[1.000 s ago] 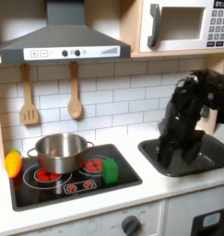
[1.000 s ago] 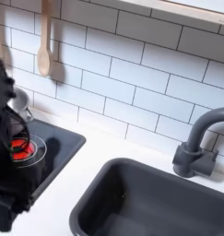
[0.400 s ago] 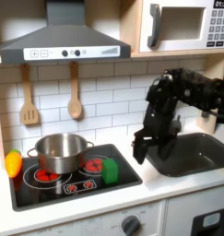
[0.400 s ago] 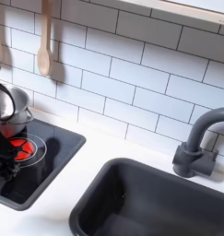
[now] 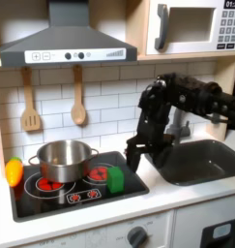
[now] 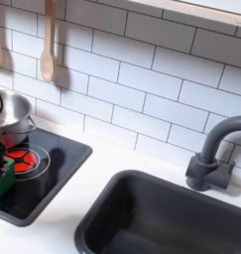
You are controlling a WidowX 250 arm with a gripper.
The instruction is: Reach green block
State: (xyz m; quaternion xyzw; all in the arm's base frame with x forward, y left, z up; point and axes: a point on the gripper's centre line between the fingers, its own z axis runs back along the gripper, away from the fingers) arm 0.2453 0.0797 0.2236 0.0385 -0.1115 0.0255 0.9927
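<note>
Green block [image 5: 115,178] beside lowered tool [image 5: 134,155]

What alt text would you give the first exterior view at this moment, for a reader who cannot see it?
A black robot arm's gripper hangs just above the black toy stovetop, close to the small bright green block at the first exterior view's right. A shiny steel pot sits left of the block, and a dark sink lies right.

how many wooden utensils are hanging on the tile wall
2. In the first exterior view, a slotted wooden spatula hangs at the left under the hood, and a wooden spoon hangs just to its right. None seem hidden.
</note>
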